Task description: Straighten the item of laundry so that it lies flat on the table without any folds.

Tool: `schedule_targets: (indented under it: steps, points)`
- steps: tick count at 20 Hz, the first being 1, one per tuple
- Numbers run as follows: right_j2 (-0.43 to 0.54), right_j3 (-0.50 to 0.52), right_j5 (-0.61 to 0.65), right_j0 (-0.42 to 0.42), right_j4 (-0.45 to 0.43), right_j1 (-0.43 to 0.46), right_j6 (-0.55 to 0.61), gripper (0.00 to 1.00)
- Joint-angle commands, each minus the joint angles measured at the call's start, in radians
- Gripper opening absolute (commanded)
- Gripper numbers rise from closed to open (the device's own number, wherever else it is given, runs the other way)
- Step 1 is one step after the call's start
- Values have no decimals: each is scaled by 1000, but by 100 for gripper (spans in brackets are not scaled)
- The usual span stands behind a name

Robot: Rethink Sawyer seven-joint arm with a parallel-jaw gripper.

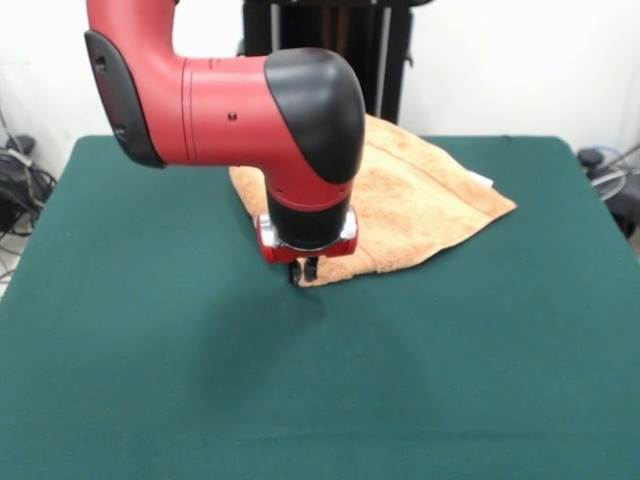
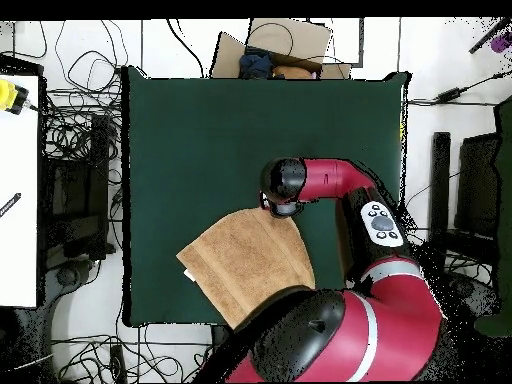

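Note:
The item of laundry [image 1: 425, 195], a light orange-tan towel, lies on the far half of the green table [image 1: 320, 380], turned at an angle. Stacked edges along its near side show it doubled over, and a small white tag [image 1: 482, 180] sticks out on the right. My gripper [image 1: 305, 268] points down at a slight tilt at the towel's near corner, right at the cloth's edge and close to the table. In the overhead view the towel [image 2: 245, 265] lies near the robot's side of the table [image 2: 220, 140], and the arm's wrist [image 2: 284, 185] covers the gripper and that corner.
The red arm [image 1: 230, 95] reaches in from the upper left and hides part of the towel's far side. Off the table lie tangled cables [image 2: 75, 130], a cardboard box [image 2: 275, 50], a white desk [image 2: 15, 180] and black equipment [image 2: 455, 190].

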Motion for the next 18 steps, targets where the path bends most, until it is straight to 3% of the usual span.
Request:
schedule_targets:
  steps: [1,12,18]
  points:
    - [76,-20,-86,8,-75,-9,-152,0]
    - [56,33,-107,31,-81,-18,-56,0]
    - [47,-5,-10,44,-68,-36,-83,0]
